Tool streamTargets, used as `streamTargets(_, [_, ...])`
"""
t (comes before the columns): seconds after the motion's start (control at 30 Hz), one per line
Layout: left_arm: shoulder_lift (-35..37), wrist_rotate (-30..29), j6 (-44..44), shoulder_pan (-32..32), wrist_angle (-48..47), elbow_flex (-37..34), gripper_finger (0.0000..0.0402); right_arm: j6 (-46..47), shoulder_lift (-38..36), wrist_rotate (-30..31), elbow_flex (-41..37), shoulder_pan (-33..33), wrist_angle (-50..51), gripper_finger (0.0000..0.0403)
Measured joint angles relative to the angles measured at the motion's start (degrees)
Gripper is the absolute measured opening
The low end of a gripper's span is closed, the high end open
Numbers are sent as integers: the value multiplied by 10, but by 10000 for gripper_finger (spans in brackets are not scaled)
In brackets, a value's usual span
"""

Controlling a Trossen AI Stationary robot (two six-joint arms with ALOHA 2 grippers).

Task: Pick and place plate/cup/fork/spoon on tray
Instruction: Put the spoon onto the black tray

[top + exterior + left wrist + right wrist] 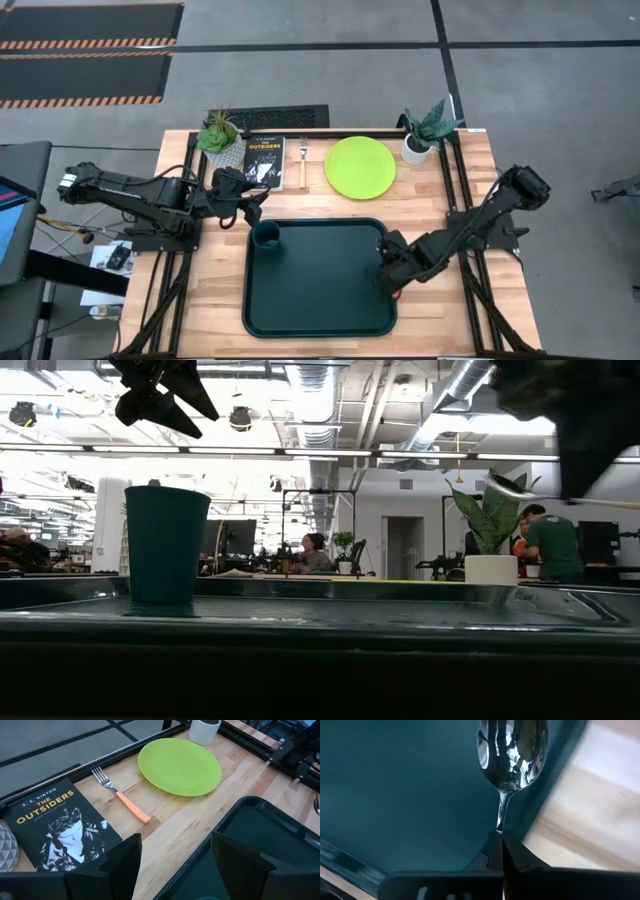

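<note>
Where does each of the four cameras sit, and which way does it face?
High: overhead, straight down on the tray, both arms.
Low: table height, level past the cup; arms overhead.
Left wrist: over its open left pincer toward fork and plate.
Right wrist: past its shut right pincer, holding the spoon.
Shared: high and left wrist show the plate.

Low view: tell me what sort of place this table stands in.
Probably an open-plan office or lab: exposed ceiling ducts overhead, people at desks behind, and striped hazard mats on the grey floor beside the table.
</note>
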State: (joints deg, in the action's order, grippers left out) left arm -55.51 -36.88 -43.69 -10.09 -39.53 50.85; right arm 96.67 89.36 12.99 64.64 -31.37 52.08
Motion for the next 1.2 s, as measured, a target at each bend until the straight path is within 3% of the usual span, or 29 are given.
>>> streamTargets(0.33, [0,0,-1,0,0,0,229,-12,12,65,1,30,-113,2])
streamTargets(0.6, [0,0,9,0,0,0,229,-16,85,54,8,30,-222,4])
streamTargets(0.97, [0,2,24,0,1,0,229,11,162,43,126,24,-146,4])
streamTargets(1.2, [0,2,38,0,1,0,229,108,187,31,157,13,-52,5])
